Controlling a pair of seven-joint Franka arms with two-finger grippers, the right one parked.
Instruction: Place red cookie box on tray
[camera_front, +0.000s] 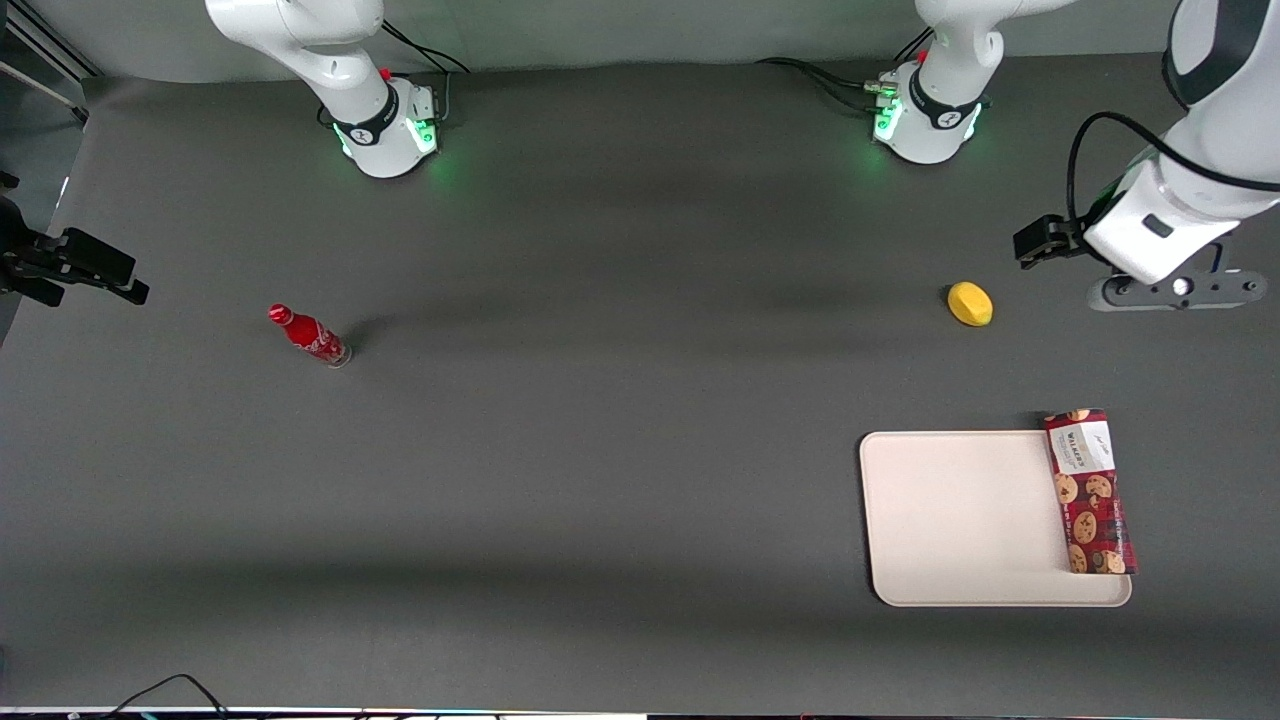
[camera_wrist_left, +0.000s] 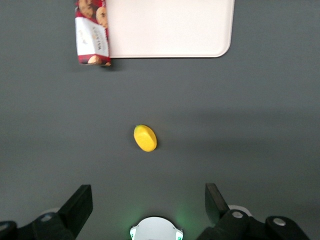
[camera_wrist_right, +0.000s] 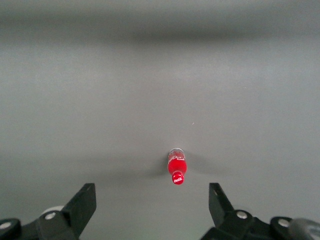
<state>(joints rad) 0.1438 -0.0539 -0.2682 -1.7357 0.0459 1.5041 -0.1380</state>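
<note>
Even, soft overhead light on the dark desk (camera_front: 600, 450); broad faint shadow bands cross it, no glare. The pincer (camera_wrist_left: 148, 205) hangs above it, fingers spread and slightly blurred. Front view sharp.

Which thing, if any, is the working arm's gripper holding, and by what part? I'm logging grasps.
Nothing. The gripper hangs open and empty above the table, near the lemon. The cookie box lies along the tray edge, untouched.
</note>
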